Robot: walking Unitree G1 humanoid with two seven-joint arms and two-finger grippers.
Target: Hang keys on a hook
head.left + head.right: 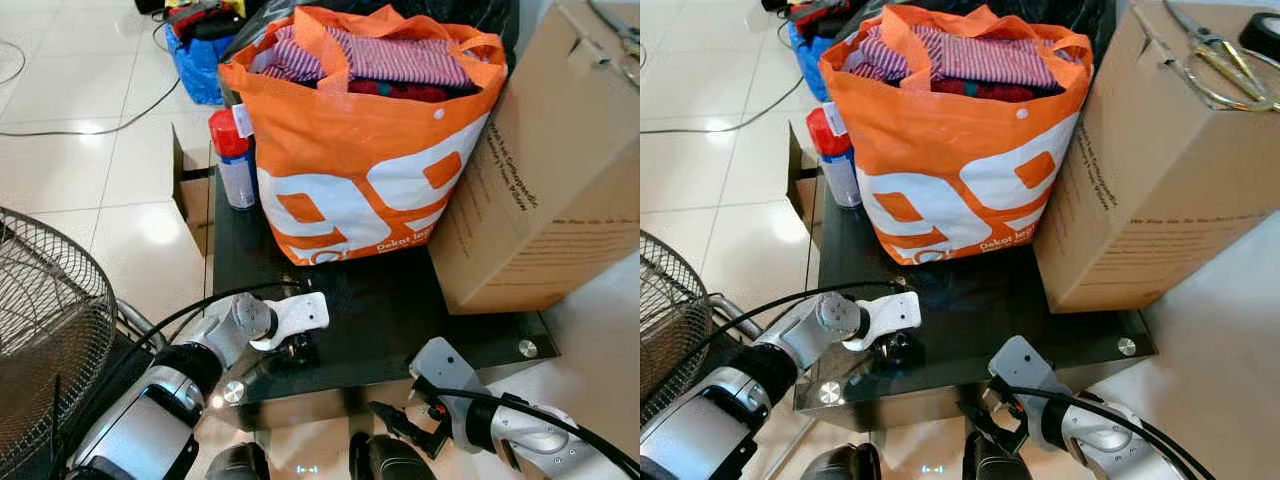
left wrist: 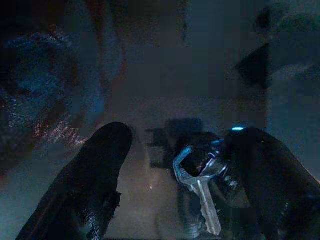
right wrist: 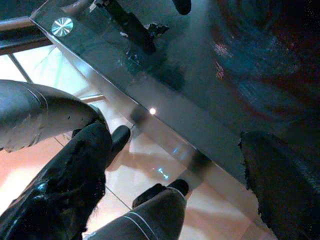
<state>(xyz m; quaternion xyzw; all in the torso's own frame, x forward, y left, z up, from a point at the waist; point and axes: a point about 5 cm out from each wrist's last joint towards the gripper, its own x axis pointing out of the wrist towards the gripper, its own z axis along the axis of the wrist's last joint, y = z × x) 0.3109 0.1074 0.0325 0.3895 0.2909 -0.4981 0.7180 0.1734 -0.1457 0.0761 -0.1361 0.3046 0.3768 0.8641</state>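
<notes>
A bunch of keys with a silver key (image 2: 202, 200) lies on the black glass table (image 1: 400, 300). In the left wrist view it sits between the two black fingers, close against one of them. My left gripper (image 1: 297, 350) is down on the table's front left part, open around the keys. My right gripper (image 1: 402, 422) hangs just past the table's front edge, open, with nothing between its fingers (image 3: 75, 175). In the eye views the left gripper's fingers cover the keys.
An orange bag (image 1: 370, 150) full of clothes and a large cardboard box (image 1: 550, 170) fill the back of the table. A red-capped spray can (image 1: 232, 160) stands at the back left. Scissors (image 1: 1210, 50) lie on the box. A wire fan (image 1: 50, 330) stands at my left.
</notes>
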